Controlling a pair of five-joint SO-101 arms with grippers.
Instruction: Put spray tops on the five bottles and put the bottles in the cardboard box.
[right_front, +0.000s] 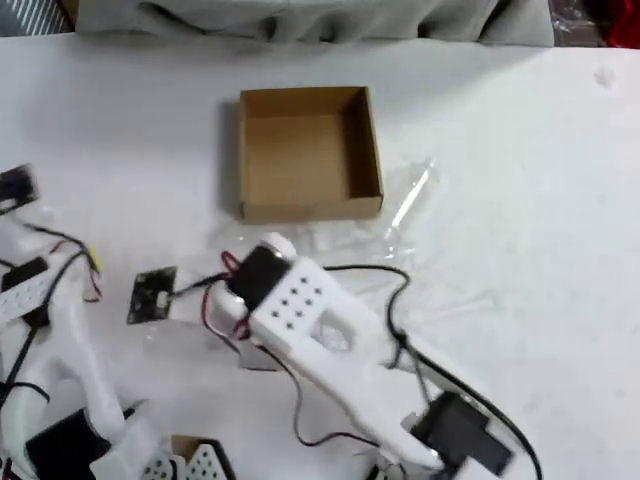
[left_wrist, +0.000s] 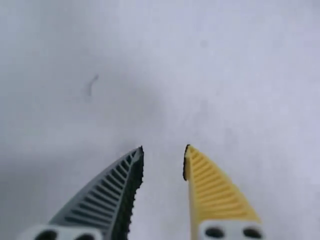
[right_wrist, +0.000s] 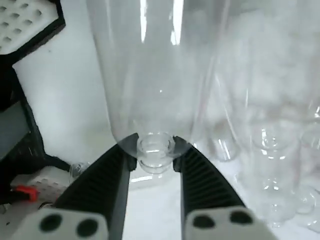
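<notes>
No legible text, label, number or sign. Cardboard box walls plain brown. Bottle, neck between jaws of right gripper, clear and unprinted. Small dark board: any marking too small to read.
</notes>
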